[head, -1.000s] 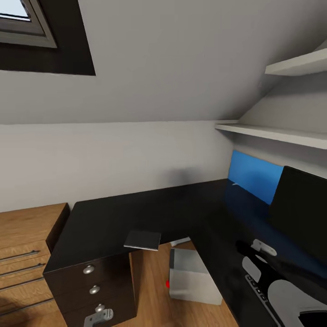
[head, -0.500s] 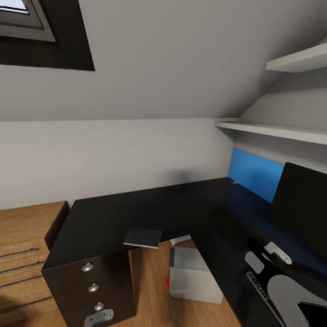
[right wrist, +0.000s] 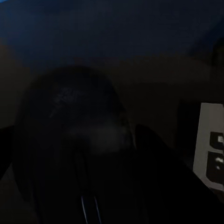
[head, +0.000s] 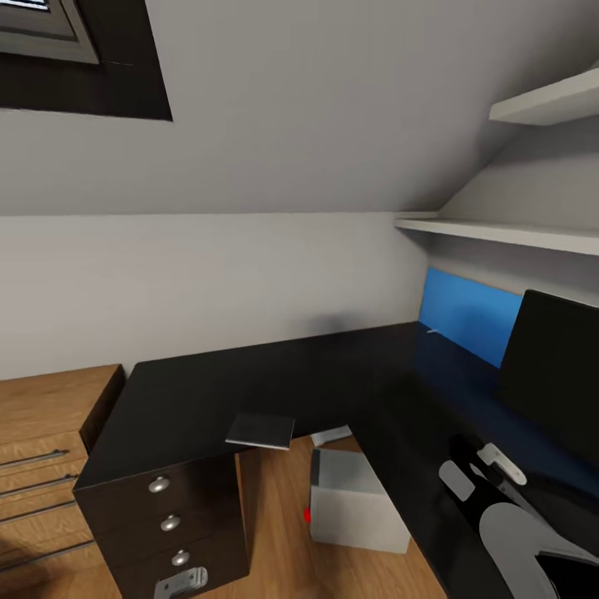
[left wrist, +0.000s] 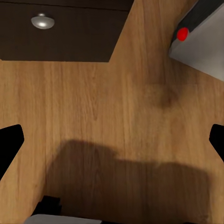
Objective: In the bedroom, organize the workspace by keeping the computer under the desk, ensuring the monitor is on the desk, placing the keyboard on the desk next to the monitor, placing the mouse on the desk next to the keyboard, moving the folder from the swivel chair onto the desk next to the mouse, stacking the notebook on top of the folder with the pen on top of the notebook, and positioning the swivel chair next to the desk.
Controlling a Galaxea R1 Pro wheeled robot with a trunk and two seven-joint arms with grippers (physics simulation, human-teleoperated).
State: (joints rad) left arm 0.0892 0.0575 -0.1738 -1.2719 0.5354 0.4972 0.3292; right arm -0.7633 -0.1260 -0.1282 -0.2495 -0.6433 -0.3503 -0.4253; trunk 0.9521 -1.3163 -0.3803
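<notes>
The black L-shaped desk [head: 274,378] fills the middle of the head view. On its front edge, above the drawers, lies the dark grey notebook [head: 260,431]. Beneath the desk stands the pale computer [head: 353,499], its red light [left wrist: 182,33] glowing. The monitor [head: 556,374] stands on the desk at the right. My right gripper [head: 478,471] hovers over the desk in front of it, shut on the dark mouse [right wrist: 74,140]. The keyboard's silver edge [right wrist: 210,149] lies beside it. Low over the wood floor, my left gripper [left wrist: 112,142] is open and empty.
A three-drawer unit with silver knobs [head: 159,484] closes the desk's left end, with a light oak cabinet [head: 46,433] beside it. A blue wall panel [head: 466,314] and two white shelves [head: 499,233] are at the right. A skylight [head: 42,33] sits in the sloped wall.
The head camera has shifted, so the whole scene sits a little higher. My right gripper has drifted slightly right over the desk. The keyboard keys under my right forearm are no longer visible.
</notes>
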